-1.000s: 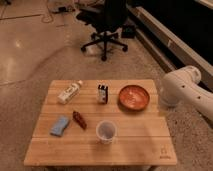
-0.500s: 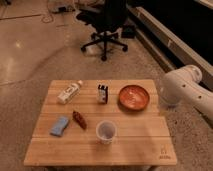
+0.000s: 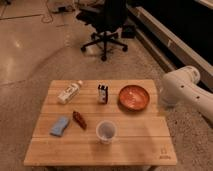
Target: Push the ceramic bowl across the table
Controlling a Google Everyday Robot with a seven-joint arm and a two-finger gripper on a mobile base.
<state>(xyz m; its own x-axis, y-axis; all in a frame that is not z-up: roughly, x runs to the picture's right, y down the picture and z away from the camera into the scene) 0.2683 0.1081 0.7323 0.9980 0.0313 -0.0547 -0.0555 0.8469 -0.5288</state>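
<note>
Slatted table (image 3: 75, 150) with unreadable corner logo (image 3: 164, 151), ceramic bowl (image 3: 134, 96) near right edge, gripper (image 3: 166, 102) just beside, state untellable

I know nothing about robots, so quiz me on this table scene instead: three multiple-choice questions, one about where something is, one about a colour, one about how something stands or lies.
1. Where on the table is the ceramic bowl?
A. far right part, near the white arm
B. near left corner
C. dead centre

2. What colour is the bowl?
A. blue
B. green
C. orange-red

3. How is the white bottle placed?
A. standing upright
B. lying on its side
C. stuck inside the cup

Answers:
1 A: the bowl sits by the table's far right edge, with the arm just beyond that edge.
2 C: its rim and inside show orange-red.
3 B: its long body lies flat on the slats.

The gripper is in view, at the end of the arm.
</note>
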